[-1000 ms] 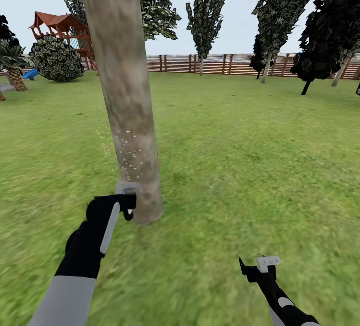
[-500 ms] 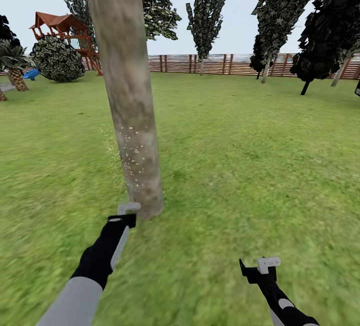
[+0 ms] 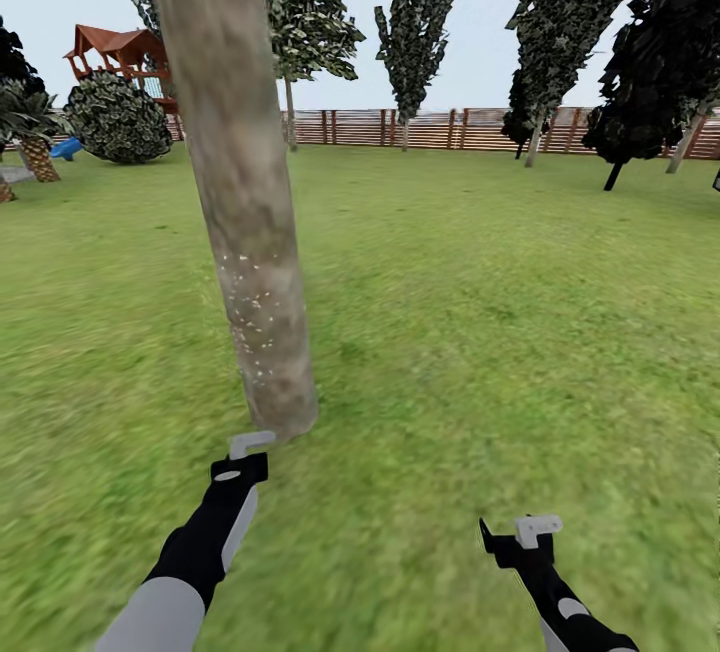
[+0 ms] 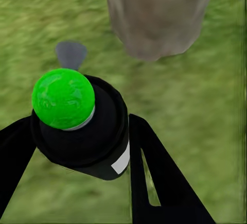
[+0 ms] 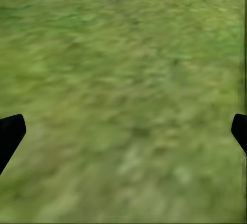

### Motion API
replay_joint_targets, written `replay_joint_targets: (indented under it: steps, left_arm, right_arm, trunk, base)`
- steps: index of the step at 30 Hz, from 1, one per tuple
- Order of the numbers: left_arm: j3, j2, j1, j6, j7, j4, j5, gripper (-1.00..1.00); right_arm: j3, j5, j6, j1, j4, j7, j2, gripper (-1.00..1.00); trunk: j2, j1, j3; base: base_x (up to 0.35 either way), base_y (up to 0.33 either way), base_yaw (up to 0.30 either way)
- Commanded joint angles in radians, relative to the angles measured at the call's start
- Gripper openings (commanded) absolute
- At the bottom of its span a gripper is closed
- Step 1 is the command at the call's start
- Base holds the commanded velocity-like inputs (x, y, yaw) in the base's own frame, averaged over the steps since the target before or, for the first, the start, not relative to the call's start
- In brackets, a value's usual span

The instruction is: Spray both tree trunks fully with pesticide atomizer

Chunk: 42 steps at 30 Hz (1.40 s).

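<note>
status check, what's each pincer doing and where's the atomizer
Left pincer shut on the atomizer, near the tree trunk base. Right pincer open over grass. Nothing in the way.

pesticide atomizer (image 4: 82,126) — black, green top | tree trunk (image 3: 240,202) — upright, white-specked

Head count of what I have on screen.

I count one thick tree trunk (image 3: 245,232) near me at left, speckled with a scatter of white pesticide specks (image 3: 252,317), and one atomizer (image 4: 82,126) in my left gripper (image 4: 77,147). Two grippers: the right gripper (image 3: 520,538) is the other. Far off, one fence (image 3: 440,128), one play tower (image 3: 115,52), one round bush (image 3: 118,117), two palms (image 3: 30,127) at far left, and about four leafy trees along the fence line.
</note>
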Motion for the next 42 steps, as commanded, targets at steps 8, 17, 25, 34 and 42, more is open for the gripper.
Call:
replay_joint_targets:
  steps: [8, 17, 25, 34, 42]
  left_arm:
    - [0.001, 0.001, 0.0, 0.0, 0.001, -0.002, -0.001, -1.0]
    - [0.001, -0.001, 0.0, -0.001, 0.001, 0.0, -0.001, -1.0]
    - [0.001, -0.001, 0.0, 0.0, 0.001, 0.0, 0.0, -1.0]
    - [0.001, -0.001, 0.0, 0.0, 0.001, 0.0, 0.001, -1.0]
    - [0.001, 0.0, 0.0, 0.0, 0.001, 0.0, 0.001, -1.0]
  right_arm:
    - [0.0, 0.0, 0.0, 0.006, 0.0, 0.002, 0.0, 1.0]
    - [0.0, 0.0, 0.0, 0.01, 0.0, 0.002, 0.001, 1.0]
    - [0.0, 0.0, 0.0, 0.01, 0.0, 0.002, 0.001, 1.0]
    - [0.0, 0.0, 0.0, 0.01, 0.0, 0.002, 0.001, 1.0]
    - [0.0, 0.0, 0.0, 0.01, 0.0, 0.002, 0.001, 1.0]
  trunk:
    - [0.0, 0.0, 0.0]
    - [0.0, 0.0, 0.0]
    - [0.0, 0.0, 0.0]
    - [0.0, 0.0, 0.0]
    - [0.0, 0.0, 0.0]
  base:
    - [0.192, -0.236, 0.001]
    - [0.161, -0.24, 0.113]
    - [0.1, -0.262, 0.276]
    - [0.1, -0.262, 0.15]
    - [0.1, -0.262, 0.011]
